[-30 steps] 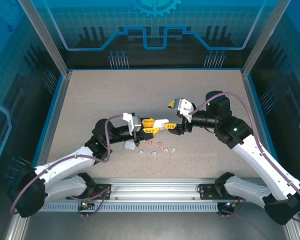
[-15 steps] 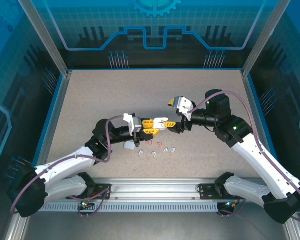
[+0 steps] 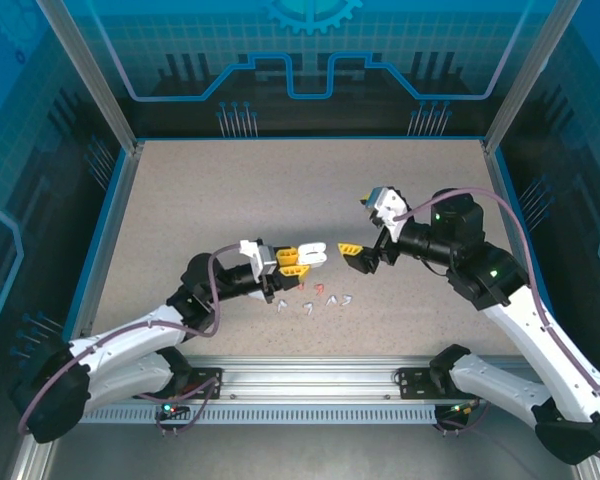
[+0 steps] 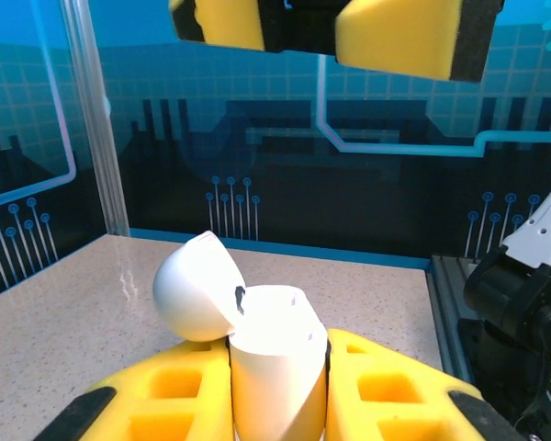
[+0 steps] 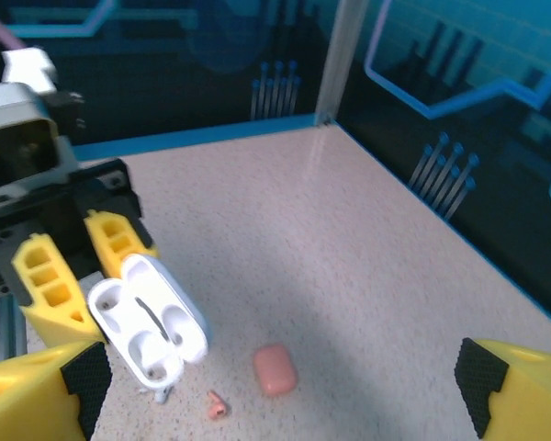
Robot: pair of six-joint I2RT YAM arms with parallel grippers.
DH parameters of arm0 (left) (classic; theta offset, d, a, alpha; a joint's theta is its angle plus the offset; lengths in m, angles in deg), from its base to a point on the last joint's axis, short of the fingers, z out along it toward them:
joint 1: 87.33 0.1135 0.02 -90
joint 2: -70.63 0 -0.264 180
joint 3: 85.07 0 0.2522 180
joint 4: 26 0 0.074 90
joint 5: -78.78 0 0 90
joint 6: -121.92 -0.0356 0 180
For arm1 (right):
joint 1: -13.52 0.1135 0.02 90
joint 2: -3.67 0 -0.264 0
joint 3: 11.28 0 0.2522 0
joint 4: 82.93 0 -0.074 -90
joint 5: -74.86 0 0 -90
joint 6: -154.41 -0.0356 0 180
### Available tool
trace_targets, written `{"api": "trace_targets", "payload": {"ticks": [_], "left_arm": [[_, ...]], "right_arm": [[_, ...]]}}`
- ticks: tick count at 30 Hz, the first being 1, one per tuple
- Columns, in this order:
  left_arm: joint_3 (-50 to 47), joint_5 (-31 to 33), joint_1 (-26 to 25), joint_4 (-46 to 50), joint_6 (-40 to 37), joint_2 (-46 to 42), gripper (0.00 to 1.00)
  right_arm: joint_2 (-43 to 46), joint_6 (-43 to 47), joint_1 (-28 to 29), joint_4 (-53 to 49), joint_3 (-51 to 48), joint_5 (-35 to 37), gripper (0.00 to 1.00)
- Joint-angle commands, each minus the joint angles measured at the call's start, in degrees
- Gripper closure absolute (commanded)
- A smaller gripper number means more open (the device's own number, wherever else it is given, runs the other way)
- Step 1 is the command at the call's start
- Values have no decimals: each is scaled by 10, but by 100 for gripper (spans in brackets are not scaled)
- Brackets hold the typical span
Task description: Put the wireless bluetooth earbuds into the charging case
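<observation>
Moved: right gripper [image 3: 358, 256] has backed off to its own side, away from the charging case [image 3: 317, 255], and its jaws have spread wide. The left arm has sunk a little toward its base, case still clamped.
Top, left gripper [image 3: 298, 262]: closed on the case body, lid flipped up, case tip aimed at the right gripper.
Top, right gripper: wide open, empty, a clear gap from the case.
Top, earbuds: white earbuds [image 3: 308, 308] and salmon earbuds [image 3: 320, 289] are loose on the table [image 3: 230, 190], just under and base-side of the left gripper, between the two grippers. None in the case.
Left wrist, case: upright between my yellow fingers [image 4: 179, 390], lid [image 4: 195, 299] hinged back on one side, right gripper's pads straight ahead and above.
Right wrist, case: both bays face me, ahead-left of my jaws, and look empty.
Right wrist, extras: a salmon earbud [image 5: 218, 402] and a salmon case [image 5: 275, 369] lie near, just ahead between my open fingers.
Handling guess: buds are featherlight, hard, glossy, likely to skid or flip when pinched.
Grip guess: I'd take one across the stem near the head, gently, stem pointing down for the bay.
Risk guess: the lid is a thin hinge; I'd avoid knocking it.
</observation>
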Motion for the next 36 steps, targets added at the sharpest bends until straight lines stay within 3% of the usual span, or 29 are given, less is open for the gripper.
{"api": "trace_targets", "payload": {"ticks": [1, 5, 10, 14, 19, 25, 36], "left_arm": [[-24, 31, -5, -54, -5, -28, 100], [-39, 39, -4, -38, -6, -60, 100], [-48, 45, -4, -12, -8, -95, 100], [-50, 46, -4, -3, -7, -111, 100], [-52, 48, -5, -2, -6, -118, 100], [-51, 51, -5, 0, -9, -120, 100], [-52, 52, -5, 4, -6, -124, 100]], "right_arm": [[1, -143, -4, -59, 1, 113, 0], [7, -303, -9, -80, -46, 183, 0], [-5, -370, -31, -120, -94, 162, 0], [-41, -399, -31, -152, -122, 126, 3], [-108, -420, -19, -165, -158, 106, 17], [-175, -448, 16, -103, -196, 104, 31], [-293, -412, 78, -64, -149, 103, 44]]}}
